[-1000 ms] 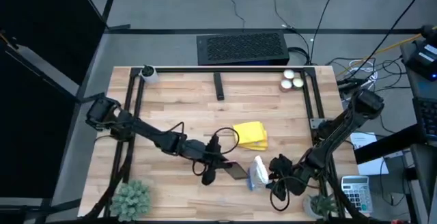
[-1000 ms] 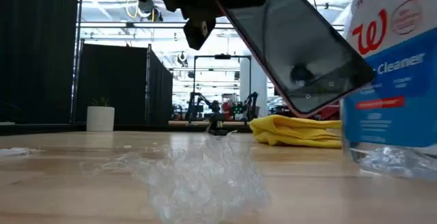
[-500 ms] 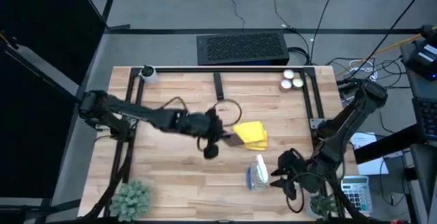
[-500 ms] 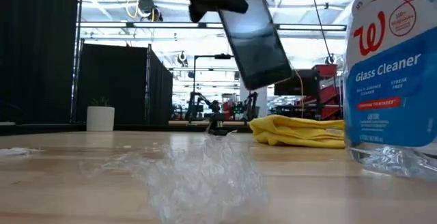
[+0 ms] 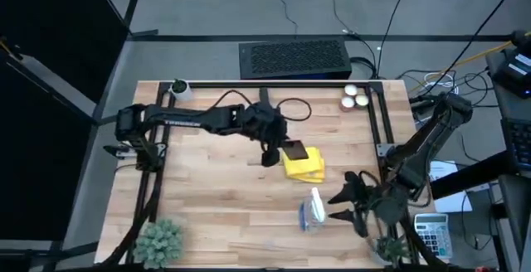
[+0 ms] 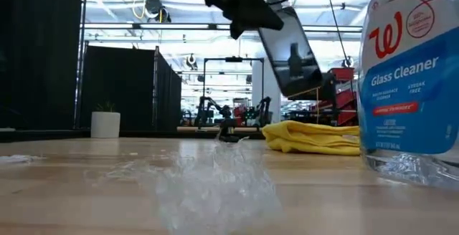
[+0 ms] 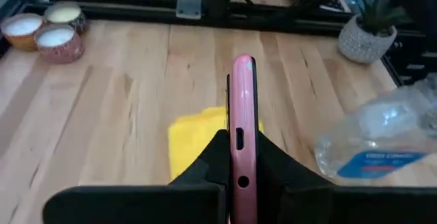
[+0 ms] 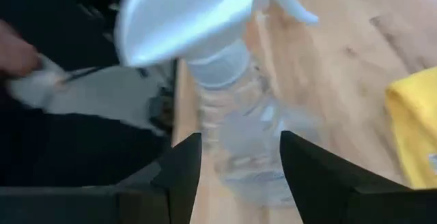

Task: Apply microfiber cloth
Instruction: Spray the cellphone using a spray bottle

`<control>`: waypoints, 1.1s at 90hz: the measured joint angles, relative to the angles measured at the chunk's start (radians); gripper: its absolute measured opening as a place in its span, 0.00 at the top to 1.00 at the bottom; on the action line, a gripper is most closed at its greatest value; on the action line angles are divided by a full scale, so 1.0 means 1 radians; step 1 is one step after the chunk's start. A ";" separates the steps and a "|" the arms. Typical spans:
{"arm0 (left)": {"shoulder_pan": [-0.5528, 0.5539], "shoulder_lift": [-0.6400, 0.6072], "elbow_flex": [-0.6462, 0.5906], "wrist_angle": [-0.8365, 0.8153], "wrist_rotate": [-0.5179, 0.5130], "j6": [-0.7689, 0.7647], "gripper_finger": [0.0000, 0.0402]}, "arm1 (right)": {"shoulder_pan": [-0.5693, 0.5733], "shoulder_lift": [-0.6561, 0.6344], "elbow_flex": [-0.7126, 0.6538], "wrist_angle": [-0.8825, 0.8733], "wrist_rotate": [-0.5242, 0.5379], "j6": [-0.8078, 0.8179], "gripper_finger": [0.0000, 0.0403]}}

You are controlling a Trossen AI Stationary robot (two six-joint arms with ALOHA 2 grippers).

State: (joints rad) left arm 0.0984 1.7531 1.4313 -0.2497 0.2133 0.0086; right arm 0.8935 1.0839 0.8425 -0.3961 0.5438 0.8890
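Yellow microfiber cloth point(image 5: 304, 165) lying mid-table; left gripper point(image 5: 279, 148) clamped on pink-cased phone point(image 5: 294, 150), tilted above its edge. Right gripper point(image 5: 343, 206) spread wide beside glass cleaner bottle point(image 5: 313, 209), not touching.

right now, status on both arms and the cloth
Left gripper shut on pink-cased phone, above the yellow cloth. Right gripper open beside glass cleaner bottle. Nothing blocking the cloth.
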 joint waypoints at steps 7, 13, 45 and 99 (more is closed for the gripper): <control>-0.001 0.000 0.002 -0.009 0.013 0.000 0.98 | 0.007 -0.017 0.000 0.001 0.024 -0.023 0.54; -0.002 0.000 0.003 -0.014 0.028 0.000 0.98 | 0.005 -0.018 0.000 -0.004 0.057 -0.047 0.52; 0.000 -0.003 0.003 -0.049 0.045 0.009 0.98 | -0.066 -0.046 0.000 -0.040 -0.042 -0.101 0.28; -0.002 -0.004 0.003 -0.049 0.052 0.034 0.98 | -0.032 0.228 -0.093 -0.009 -0.079 0.180 0.27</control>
State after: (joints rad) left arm 0.0963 1.7493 1.4345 -0.2986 0.2657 0.0425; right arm 0.8612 1.3124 0.7490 -0.4050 0.4652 1.0694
